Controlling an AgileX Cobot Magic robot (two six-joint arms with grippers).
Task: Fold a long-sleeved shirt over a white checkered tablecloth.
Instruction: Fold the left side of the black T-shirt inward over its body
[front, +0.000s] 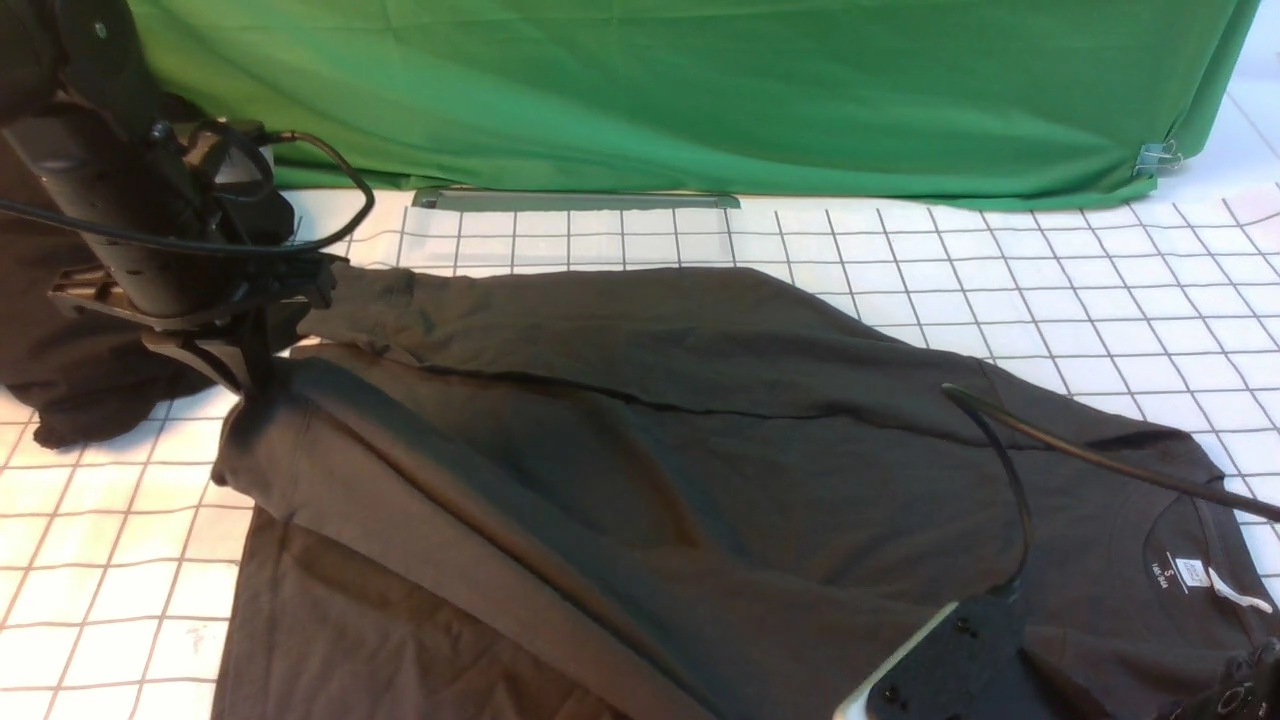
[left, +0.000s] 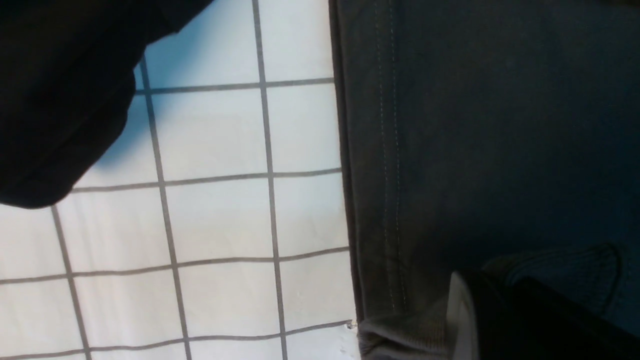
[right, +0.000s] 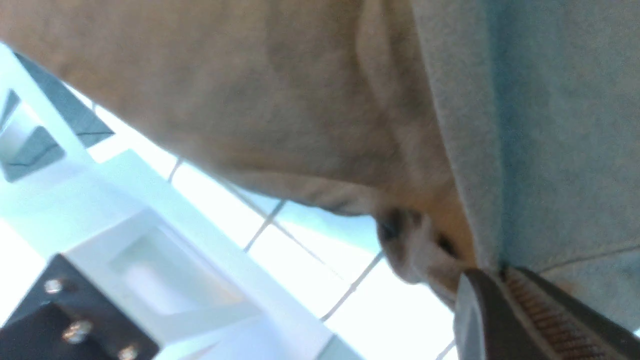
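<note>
Where the shirt lies: the long-sleeved shirt (front: 650, 420) is spread on the white checkered tablecloth (front: 1050, 270), covering its middle and near part from the left edge to the near right corner.
Long axis: runs left to right along the tablecloth, slanting nearer toward the right. The neck label (front: 1192, 572) and collar sit at the near right corner, and the hem end is at the left edge.
Sleeve: one lies along the far side of the body, cuff pointing at the left edge.
Left gripper (left: 482, 287): jaws closed, at the hem end. The stitched hem and a ribbed cuff sit right at its tip, and cloth rises off the tablecloth to it. I read that as a grip on the shirt, but I cannot tell which layer.
Right gripper (right: 492, 277): jaws closed on a pinch of the shirt's edge at the collar end, with tablecloth squares showing just beyond.
Nearer arm: each has its own end, left at the hem and right at the collar.
Coming move, my reading: with one grip at each end of the long axis, both arms lower the cloth and let go.
Watch: a black cloth heap (front: 60, 380) lies near the left arm.
</note>
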